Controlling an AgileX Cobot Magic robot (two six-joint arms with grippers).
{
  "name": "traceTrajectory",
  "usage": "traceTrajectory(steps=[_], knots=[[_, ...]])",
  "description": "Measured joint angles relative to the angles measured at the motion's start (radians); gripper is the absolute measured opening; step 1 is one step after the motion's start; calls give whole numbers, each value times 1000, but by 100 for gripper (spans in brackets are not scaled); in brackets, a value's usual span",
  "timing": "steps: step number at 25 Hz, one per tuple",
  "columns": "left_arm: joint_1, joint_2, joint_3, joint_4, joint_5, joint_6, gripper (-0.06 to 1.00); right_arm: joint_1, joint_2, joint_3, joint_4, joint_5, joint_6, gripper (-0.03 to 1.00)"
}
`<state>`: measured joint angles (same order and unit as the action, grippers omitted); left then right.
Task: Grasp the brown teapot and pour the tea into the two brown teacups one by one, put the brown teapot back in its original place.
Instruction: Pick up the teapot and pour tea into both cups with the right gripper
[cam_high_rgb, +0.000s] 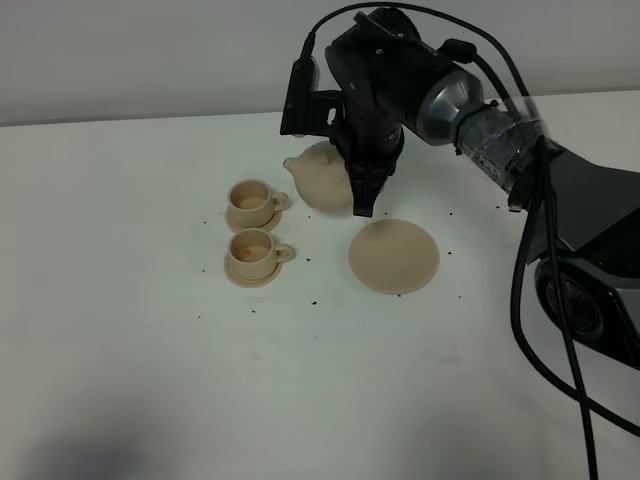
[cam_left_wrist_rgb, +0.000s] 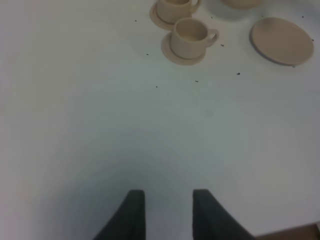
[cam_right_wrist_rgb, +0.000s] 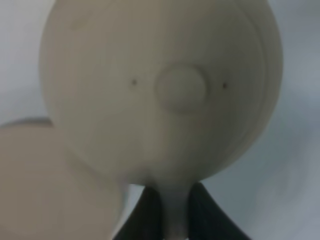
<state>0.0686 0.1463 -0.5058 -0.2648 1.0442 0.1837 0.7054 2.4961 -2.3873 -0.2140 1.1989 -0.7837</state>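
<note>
Lab-like setup; bare white table (cam_high_rgb: 150, 350), blank wall (cam_high_rgb: 150, 50)

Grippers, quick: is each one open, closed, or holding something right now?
Left gripper: open, holding nothing.
Right gripper: closed, holding the brown teapot by its handle.

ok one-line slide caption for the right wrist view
Right gripper fingers clamped on the handle of the round beige ceramic teapot
</note>
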Motion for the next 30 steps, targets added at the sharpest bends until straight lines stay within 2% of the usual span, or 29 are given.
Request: traceTrajectory(steps=[6, 13, 19, 30], knots=[[0, 0, 0, 0, 0, -1, 25, 23, 0, 0, -63, -85, 2, 11], [0, 0, 0, 0, 0, -1, 25, 71, 0, 0, -197, -135, -4, 11], [0, 0, 0, 0, 0, -1, 25, 94, 10, 0, -271, -143, -7, 11], [0, 0, 0, 0, 0, -1, 25, 104, 31, 0, -310, -145, -71, 11]])
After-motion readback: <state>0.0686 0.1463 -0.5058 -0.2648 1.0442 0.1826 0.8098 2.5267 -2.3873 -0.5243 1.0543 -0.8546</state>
